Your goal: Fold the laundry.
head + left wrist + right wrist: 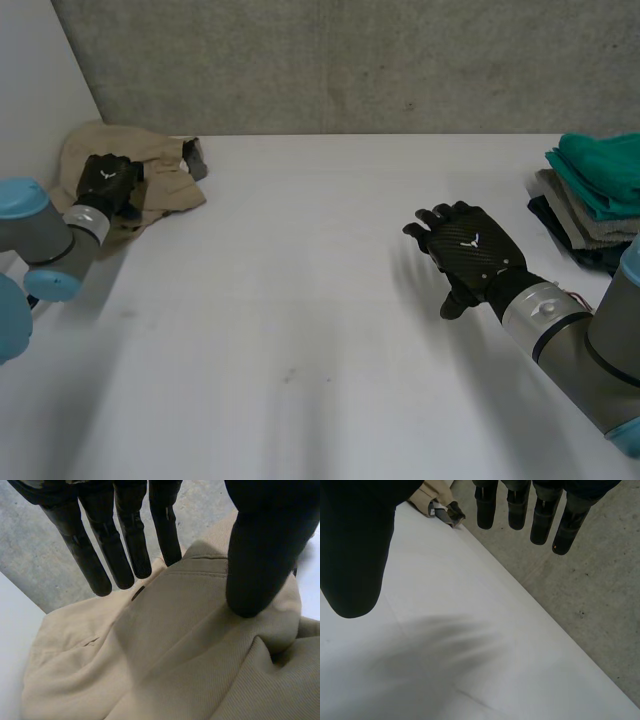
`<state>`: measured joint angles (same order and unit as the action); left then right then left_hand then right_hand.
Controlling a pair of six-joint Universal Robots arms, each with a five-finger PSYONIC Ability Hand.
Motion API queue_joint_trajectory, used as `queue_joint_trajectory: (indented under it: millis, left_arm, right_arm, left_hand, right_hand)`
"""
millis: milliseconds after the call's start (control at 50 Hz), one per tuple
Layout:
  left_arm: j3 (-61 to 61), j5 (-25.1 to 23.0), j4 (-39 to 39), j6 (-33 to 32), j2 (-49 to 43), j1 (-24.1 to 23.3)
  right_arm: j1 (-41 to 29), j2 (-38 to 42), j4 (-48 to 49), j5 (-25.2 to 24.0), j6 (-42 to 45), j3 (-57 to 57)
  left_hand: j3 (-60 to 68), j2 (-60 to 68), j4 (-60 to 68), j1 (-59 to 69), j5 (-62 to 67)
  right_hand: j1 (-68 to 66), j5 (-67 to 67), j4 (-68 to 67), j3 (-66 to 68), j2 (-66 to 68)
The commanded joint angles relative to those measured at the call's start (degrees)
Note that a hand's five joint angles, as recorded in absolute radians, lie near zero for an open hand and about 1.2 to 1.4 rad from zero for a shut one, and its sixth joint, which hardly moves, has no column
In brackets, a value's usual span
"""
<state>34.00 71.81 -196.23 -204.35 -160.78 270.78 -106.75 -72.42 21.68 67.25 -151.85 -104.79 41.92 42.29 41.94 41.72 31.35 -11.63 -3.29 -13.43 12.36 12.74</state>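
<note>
A crumpled beige garment [165,180] lies in the table's far left corner, with a dark grey piece [195,158] at its right end. My left hand [107,180] is over the garment's left part. In the left wrist view its fingers [125,545] are straight above the cloth's far edge, and its thumb [260,555] rests on the beige fabric [190,645] without pinching it. My right hand [470,250] hovers open over the bare table at mid right, with straight fingers [540,515] and nothing in it. The beige garment [432,492] lies far beyond its thumb.
A stack of folded clothes [595,195], teal on top of grey and dark pieces, sits at the table's right edge. A grey wall runs along the back of the white table [300,300], and a white wall stands at the left beside the garment.
</note>
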Motion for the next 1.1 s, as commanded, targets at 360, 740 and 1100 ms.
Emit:
queue_joint_trajectory:
  millis: [360,740,1100]
  left_arm:
    - [-8.5,0.4,8.1,-7.6,-4.7,-0.3]
    - [34.5,1.1,-7.3,-2.0,31.6,-15.8]
    - [60.8,-12.1,-6.9,5.6,46.1,-41.2]
  right_arm:
    - [0.0,0.0,-0.1,0.4,0.2,0.0]
    - [0.9,-1.1,-0.3,0.9,0.2,0.0]
    - [4.1,-2.8,-0.4,7.0,-0.4,1.3]
  left_hand:
    - [38.1,37.7,38.1,38.3,38.6]
    - [38.1,37.7,38.1,38.3,38.6]
    - [-28.8,-29.2,-28.9,-28.6,-28.3]
  right_hand:
    - [1.6,3.3,3.4,-2.4,-2.7]
    - [1.6,3.3,3.4,-2.4,-2.7]
    - [1.6,3.3,3.4,-2.4,-2.7]
